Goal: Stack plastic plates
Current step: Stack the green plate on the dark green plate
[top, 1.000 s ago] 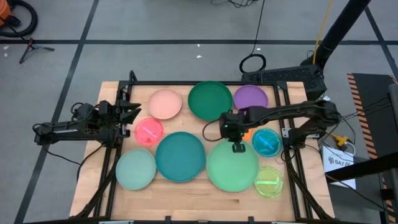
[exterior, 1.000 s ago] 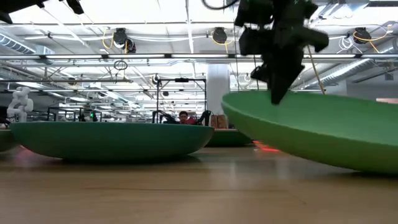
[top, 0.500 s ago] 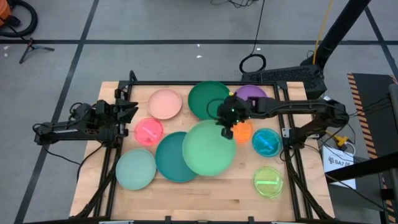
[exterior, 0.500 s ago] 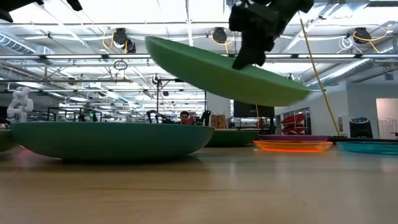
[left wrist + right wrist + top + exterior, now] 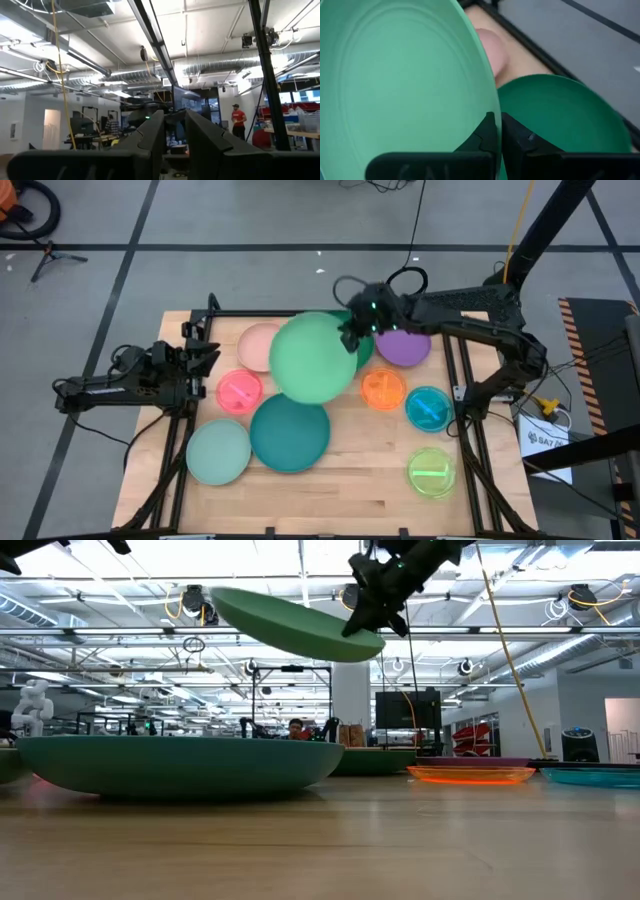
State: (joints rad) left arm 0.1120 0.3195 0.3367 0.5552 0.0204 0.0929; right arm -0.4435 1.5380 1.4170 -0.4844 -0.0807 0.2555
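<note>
You see right gripper clamped on rim of large light-green round plastic plate, held tilted in air, upper centre of frame, likely for stacking on dark green round plate just beneath. Left gripper waits at left table edge, fingers nearly together.

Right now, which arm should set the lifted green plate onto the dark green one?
Right. The right gripper is clamped on the green plate's rim, in the air, overlapping the dark green plate. The left gripper waits at the table's left edge.
</note>
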